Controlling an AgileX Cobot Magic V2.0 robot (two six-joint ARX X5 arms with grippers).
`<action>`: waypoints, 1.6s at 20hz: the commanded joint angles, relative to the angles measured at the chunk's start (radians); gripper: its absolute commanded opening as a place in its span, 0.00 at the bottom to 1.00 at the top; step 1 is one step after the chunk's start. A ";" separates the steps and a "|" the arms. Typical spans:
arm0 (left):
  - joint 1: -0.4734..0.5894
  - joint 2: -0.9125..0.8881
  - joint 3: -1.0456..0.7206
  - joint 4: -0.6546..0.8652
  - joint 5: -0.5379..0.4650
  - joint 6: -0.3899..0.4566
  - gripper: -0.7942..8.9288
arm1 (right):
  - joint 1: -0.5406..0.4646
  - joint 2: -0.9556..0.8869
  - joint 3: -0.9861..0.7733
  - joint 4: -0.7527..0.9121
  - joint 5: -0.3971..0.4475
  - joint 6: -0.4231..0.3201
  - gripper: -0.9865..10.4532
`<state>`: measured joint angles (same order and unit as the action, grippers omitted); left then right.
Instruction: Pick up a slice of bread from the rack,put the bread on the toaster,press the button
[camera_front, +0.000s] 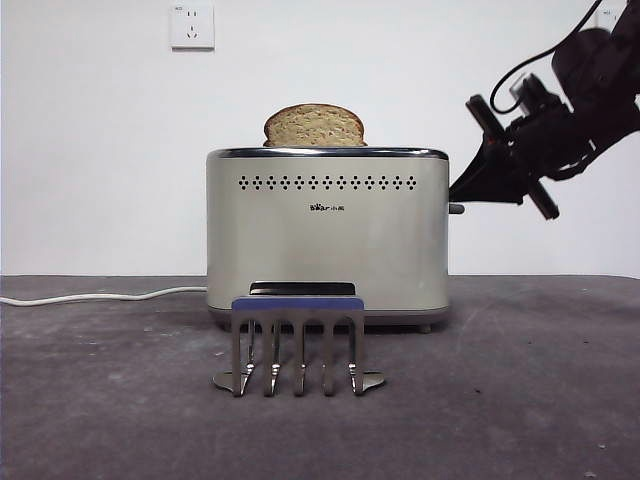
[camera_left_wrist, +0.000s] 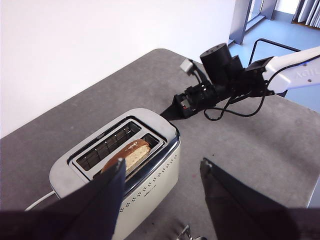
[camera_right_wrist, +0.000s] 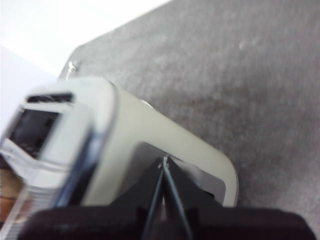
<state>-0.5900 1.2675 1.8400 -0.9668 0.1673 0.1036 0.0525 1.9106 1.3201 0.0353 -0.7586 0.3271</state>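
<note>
The cream toaster (camera_front: 327, 250) stands mid-table, and the slice of bread (camera_front: 314, 126) sits in its slot with its domed top showing above the chrome rim. The metal rack (camera_front: 297, 345) stands empty in front of it. My right gripper (camera_front: 458, 193) is shut, its tip at the toaster's right end just above the small dark button (camera_front: 457, 209). The right wrist view shows these shut jaws (camera_right_wrist: 164, 162) against the toaster's end (camera_right_wrist: 150, 135). My left gripper (camera_left_wrist: 162, 162) is open and empty, above the toaster (camera_left_wrist: 150, 175) and the bread (camera_left_wrist: 127, 155). The right gripper (camera_left_wrist: 169, 113) shows there too.
A white power cable (camera_front: 100, 296) runs from the toaster off to the left along the table. A wall socket (camera_front: 192, 26) is on the white wall behind. The flat dark tray handle (camera_front: 300, 288) sits low on the toaster, behind the rack.
</note>
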 joint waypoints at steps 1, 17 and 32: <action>0.000 -0.001 -0.005 0.005 0.001 -0.006 0.34 | 0.003 0.028 0.000 -0.011 0.006 -0.021 0.08; 0.000 -0.001 -0.005 -0.016 -0.002 -0.005 0.34 | 0.003 0.154 0.000 -0.153 0.059 -0.144 0.08; 0.000 -0.001 -0.005 -0.024 -0.002 -0.005 0.34 | 0.003 0.156 0.000 -0.164 0.058 -0.145 0.08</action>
<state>-0.5900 1.2675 1.8400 -0.9943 0.1669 0.1036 0.0517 2.0109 1.3502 -0.0746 -0.7353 0.1936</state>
